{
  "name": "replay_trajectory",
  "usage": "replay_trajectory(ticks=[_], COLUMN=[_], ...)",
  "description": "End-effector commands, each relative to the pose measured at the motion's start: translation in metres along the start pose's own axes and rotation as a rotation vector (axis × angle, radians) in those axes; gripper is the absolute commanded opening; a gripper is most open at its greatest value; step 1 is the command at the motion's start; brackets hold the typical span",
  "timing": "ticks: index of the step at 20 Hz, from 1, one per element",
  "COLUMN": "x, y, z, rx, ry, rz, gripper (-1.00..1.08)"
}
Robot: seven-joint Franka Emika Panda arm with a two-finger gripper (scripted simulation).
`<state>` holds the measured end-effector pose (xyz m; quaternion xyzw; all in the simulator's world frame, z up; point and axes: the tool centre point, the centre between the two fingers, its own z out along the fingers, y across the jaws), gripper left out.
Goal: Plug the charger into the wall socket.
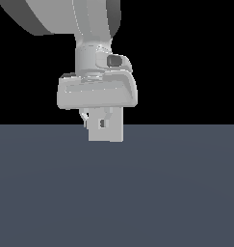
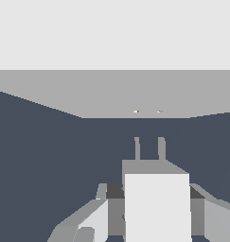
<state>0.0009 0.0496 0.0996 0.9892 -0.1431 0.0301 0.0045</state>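
Small white charger (image 2: 156, 205) held tight between the two fingers (image 2: 95, 217), one on each side, closed on it. Two thin prongs (image 2: 149, 148) sticking out the far end. Just above the dark bench (image 1: 116, 193). Farther off, straight ahead, the pale wall socket (image 2: 135, 94) with two tiny gold holes (image 2: 147, 111), not touching. Open gap between, nothing in the way.

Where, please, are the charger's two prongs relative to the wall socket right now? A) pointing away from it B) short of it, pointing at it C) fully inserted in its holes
B: in the wrist view the charger's prongs point at the wall socket, with dark floor showing between them.
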Motion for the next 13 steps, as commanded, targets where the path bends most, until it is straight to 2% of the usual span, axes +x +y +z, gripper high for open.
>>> replay_trajectory(ticks=[1, 7, 13], x=[0.010, 0.028, 0.032], y=[0.000, 0.000, 0.000], z=[0.000, 0.001, 0.002], rx=[0.000, 0.000, 0.000], ry=[0.000, 0.000, 0.000], rz=[0.000, 0.000, 0.000], gripper=[-1.00, -1.00, -1.00])
